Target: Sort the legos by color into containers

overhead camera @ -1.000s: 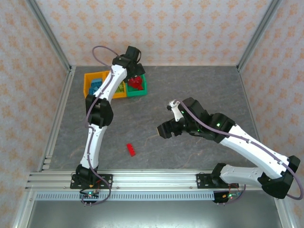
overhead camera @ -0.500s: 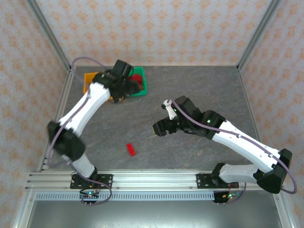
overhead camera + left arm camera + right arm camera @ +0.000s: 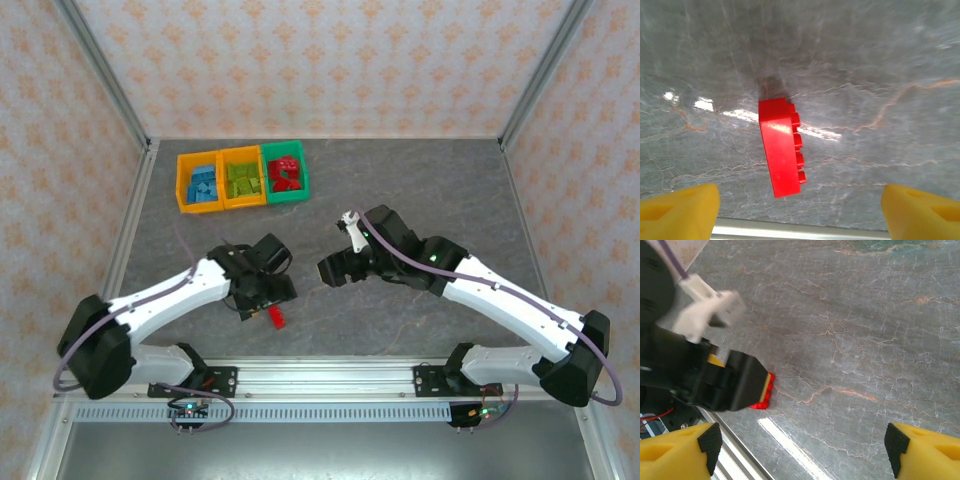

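- Red and alone, a single red brick [image 3: 781, 147] lies on its side on the grey marbled table [image 3: 865, 60]. Its studs point sideways, and it sits close to the metal rail [image 3: 790, 232] at the near edge.
- Directly above it hangs the left gripper [image 3: 266, 305], jaws spread wide. In its wrist view the two yellow fingertips [image 3: 682, 210] stand far out on either side of the brick and grip nothing.
- Seen from the right wrist, the brick pokes out from behind one black finger of the left gripper. Whether the two touch cannot be told.
- To the right of the brick, near but apart from it, the right gripper [image 3: 333, 270] hovers over bare table. Its jaws are just as wide and empty, and its yellow fingertips [image 3: 670, 455] with black pads frame open stone.
- Well apart from both grippers, at the far left of the table, three joined bins stand in a row.
- The left orange-yellow bin [image 3: 181, 182] holds light blue bricks [image 3: 202, 185].
- The middle orange-yellow bin [image 3: 245, 204] holds lime green bricks [image 3: 243, 180].
- The green bin [image 3: 305, 180] on the right holds other red bricks [image 3: 285, 174].
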You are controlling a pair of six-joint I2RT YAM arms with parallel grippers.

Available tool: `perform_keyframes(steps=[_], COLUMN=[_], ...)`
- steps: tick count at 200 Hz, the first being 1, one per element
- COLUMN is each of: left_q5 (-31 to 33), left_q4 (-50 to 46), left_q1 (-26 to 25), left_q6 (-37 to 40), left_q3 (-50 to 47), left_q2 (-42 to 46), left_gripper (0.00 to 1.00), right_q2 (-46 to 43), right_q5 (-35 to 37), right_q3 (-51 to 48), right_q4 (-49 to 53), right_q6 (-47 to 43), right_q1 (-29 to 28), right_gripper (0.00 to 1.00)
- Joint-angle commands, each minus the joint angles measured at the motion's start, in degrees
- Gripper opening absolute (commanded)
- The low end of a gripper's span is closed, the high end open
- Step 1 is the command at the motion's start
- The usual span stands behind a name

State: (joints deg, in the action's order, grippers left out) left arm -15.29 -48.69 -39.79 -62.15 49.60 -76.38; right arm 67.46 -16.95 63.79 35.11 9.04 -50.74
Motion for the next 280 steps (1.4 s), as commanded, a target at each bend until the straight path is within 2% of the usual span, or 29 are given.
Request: perform_keyframes(steps=[1,14,30,51,67,111,138,161,196,225,255,280], left_q5=[-1.8,-1.1,-1.4,-1.2,-0.6,0.1,5.4,11.2,15.4,18.4,23.2,23.8], left_q4=[4.1,6.4,8.3,6.3,4.9,2.8,-2.8,-7.3,-12.6,-12.7,-12.9,-11.3], left_q1=[-0.5,-0.5,-0.4,-0.5,-0.5,-0.2,0.6,4.8,13.2,18.7,21.0,21.6], left_q6=[-1.5,-1.6,-1.7,-0.7,0.4,2.2,6.1,11.8,20.8,23.9,26.4,29.2], left_q3=[-0.4,-1.3,-2.2,-1.8,-1.0,2.8,15.1,27.1,47.1,63.2,82.1,94.2], left_q2=[-3.9,-5.6,-8.3,-11.9,-13.0,-12.7,-11.2,-15.1,-28.9,-41.8,-54.8,-62.9], left_gripper=[0.82,0.79,0.69,0.46,0.35,0.18,0.18,0.18,0.18,0.17,0.18,0.25], right_q2=[0.1,0.0,-0.7,-2.0,-2.7,-2.3,-1.8,-1.1,-0.5,-1.4,-2.2,-2.2], right_q5=[0.4,0.8,1.5,2.7,3.1,3.0,2.8,2.7,2.8,4.4,6.5,7.5], right_q3=[-0.7,-0.8,-1.2,-2.0,-2.5,-1.9,-1.2,-0.7,0.7,1.4,2.9,4.6], right_q4=[-0.8,-0.3,0.0,0.3,0.4,0.6,0.3,0.2,1.9,3.9,6.2,9.0], right_q6=[1.1,1.6,2.2,2.6,2.7,2.0,1.4,1.2,0.4,-0.6,-0.9,-1.5], right_q1=[-0.2,-0.2,-0.2,-0.2,-0.2,-0.2,-0.2,-0.2,-0.2,-0.2,-0.2,-0.2], right_gripper=[0.87,0.87,0.87,0.87,0.87,0.86,0.87,0.87,0.87,0.87,0.86,0.87])
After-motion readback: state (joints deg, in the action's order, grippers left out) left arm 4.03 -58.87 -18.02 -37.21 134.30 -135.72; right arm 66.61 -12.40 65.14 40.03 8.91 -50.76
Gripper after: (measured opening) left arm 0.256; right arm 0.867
